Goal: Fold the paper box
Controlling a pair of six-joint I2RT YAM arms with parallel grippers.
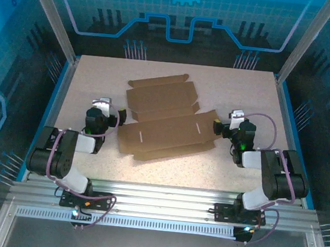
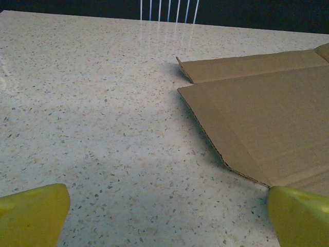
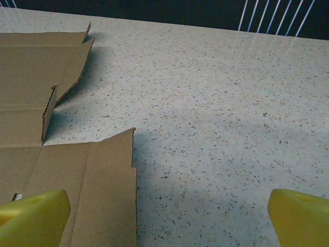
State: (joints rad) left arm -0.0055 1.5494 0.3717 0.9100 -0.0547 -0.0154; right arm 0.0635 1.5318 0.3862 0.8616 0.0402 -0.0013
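Midway across the table (image 1: 93, 76), the paper box (image 1: 168, 121) lies flat, apparently with no panel raised, between the wide-open, empty left gripper (image 1: 119, 118) and right gripper (image 1: 218, 127), so all folding is left.

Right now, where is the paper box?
In the top view, the paper box lies unfolded flat on the table, between the left gripper and the right gripper.

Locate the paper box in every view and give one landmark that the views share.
Top external: the box lies flat and unfolded at the middle of the table.
Left wrist: right half of the picture, its ragged left edge running toward the bottom right.
Right wrist: left side, from the top left down to the bottom edge.
Shared landmark: the speckled table under it.
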